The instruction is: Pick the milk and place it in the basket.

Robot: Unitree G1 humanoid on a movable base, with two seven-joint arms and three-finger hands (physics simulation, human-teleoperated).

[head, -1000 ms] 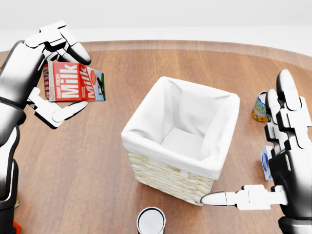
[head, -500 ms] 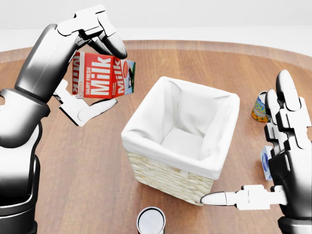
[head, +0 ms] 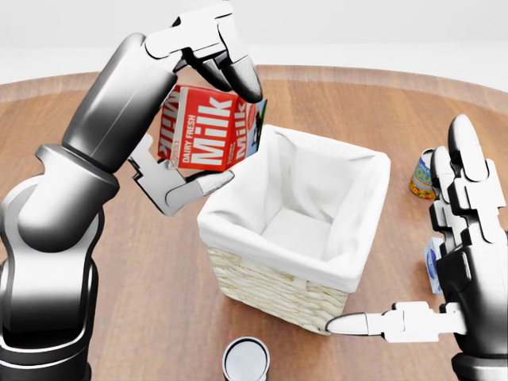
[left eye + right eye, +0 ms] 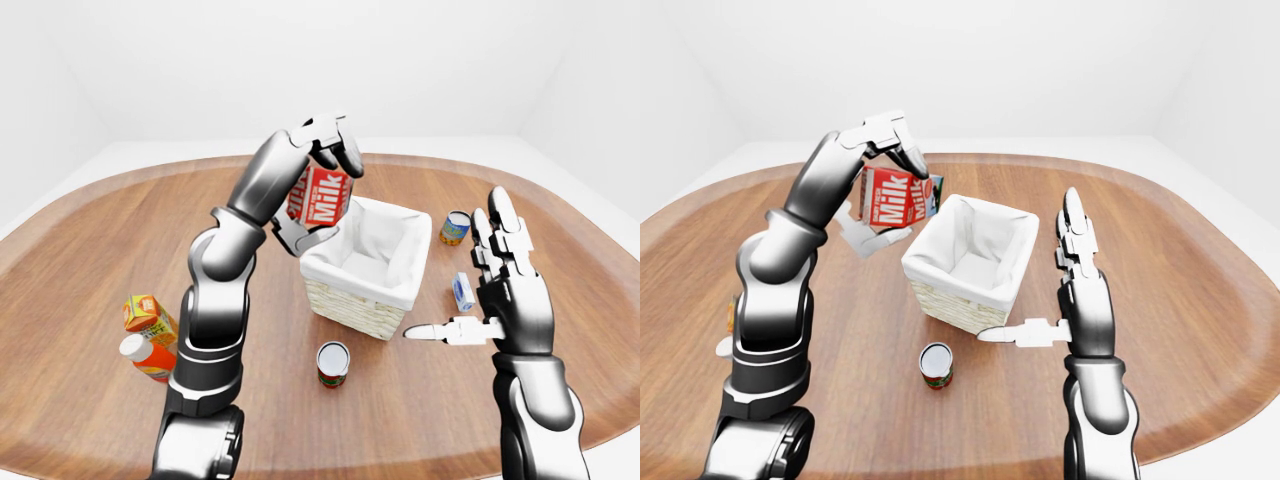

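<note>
Left hand [image 3: 202,103] clamped round milk [image 3: 208,131], fingers over top, thumb beneath; carton tilted, lifted clear of table [image 3: 135,278], just beside basket [image 3: 295,230] left rim. Right hand [image 3: 452,254] spread flat, empty, thumb pointing at basket. Small can [image 3: 245,359] cut off by bottom edge; items beside right hand partly hidden.

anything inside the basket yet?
No. The basket shows only its white cloth liner, floor and walls bare. The near wall hides a strip of the floor. The milk carton is in the left hand, above the basket's left rim.
</note>
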